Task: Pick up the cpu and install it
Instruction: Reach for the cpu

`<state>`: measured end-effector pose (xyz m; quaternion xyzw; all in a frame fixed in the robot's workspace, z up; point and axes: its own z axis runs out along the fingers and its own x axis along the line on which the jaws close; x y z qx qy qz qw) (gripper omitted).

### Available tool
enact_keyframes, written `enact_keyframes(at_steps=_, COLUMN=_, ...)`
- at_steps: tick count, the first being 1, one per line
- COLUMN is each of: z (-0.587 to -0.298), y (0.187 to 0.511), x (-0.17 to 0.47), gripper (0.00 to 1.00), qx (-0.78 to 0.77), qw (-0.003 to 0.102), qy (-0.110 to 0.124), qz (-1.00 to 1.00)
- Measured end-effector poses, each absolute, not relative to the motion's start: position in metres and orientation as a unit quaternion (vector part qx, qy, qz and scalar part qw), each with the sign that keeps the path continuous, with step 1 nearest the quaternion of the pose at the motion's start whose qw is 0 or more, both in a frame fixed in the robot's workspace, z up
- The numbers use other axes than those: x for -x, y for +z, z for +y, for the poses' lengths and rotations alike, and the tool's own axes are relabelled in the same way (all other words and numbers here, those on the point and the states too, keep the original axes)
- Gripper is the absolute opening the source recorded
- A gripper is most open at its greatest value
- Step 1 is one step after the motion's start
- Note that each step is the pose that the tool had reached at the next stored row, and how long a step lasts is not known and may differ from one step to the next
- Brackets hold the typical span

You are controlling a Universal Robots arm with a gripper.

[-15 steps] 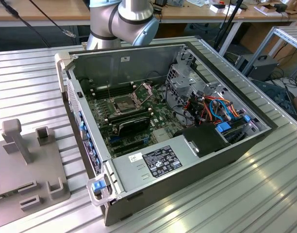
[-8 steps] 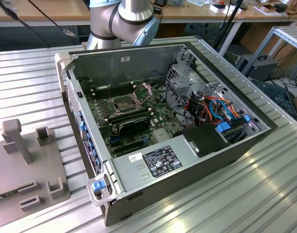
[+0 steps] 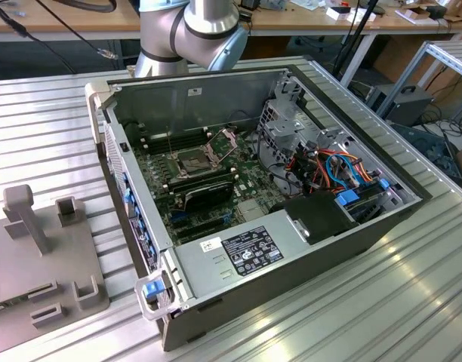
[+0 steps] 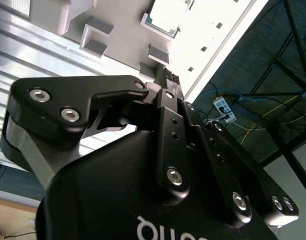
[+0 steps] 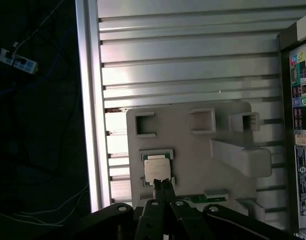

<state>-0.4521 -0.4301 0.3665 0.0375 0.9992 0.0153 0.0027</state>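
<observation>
Up close, the black two-fingered hand (image 5: 163,186) has its fingertips (image 5: 157,189) pinched narrow, pressed together with nothing between them; the second wrist view shows the same closed tip (image 4: 168,77). In the first wrist view, that tip only lines up with the edge of the cpu (image 5: 156,169), a small flat square chip with a dull silver-grey metal top. The tip is well above the chip, not touching it.

The chip lies flat in a square raised nest on the pale grey moulded fixture plate (image 5: 193,155). The second wrist view also shows it (image 4: 167,14), in its nest beyond the fingertips. Other empty bracket-shaped pockets and an upright block stand around it on the plate.

The plate rests on the ribbed aluminium desk (image 5: 183,65). In the exterior view it sits at that view's left (image 3: 65,264), just beside the open grey metal computer case (image 3: 178,102).

Deep inside the case, on the green board, is the dark square socket (image 3: 195,160), with its metal frame (image 3: 227,139) flipped up and nothing seated in it. A black oblong card (image 3: 208,197) lies just beside it.

Behind the case rises the silver-grey robot arm (image 3: 189,30).
</observation>
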Motion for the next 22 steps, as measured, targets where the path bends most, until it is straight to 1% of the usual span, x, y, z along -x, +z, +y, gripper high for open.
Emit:
enact_keyframes(at_steps=9, z=-0.43, y=0.366, x=0.452, gripper=0.11, qx=-0.038, qw=0.003, qy=0.015, qz=0.999)
enact_keyframes(at_steps=15, z=-0.436, y=0.366, x=0.452, gripper=0.11, qx=-0.037, qw=0.003, qy=0.015, qz=0.999)
enact_keyframes(at_steps=22, z=-0.441, y=0.356, x=0.452, gripper=0.11, qx=-0.037, qw=0.003, qy=0.015, qz=0.999)
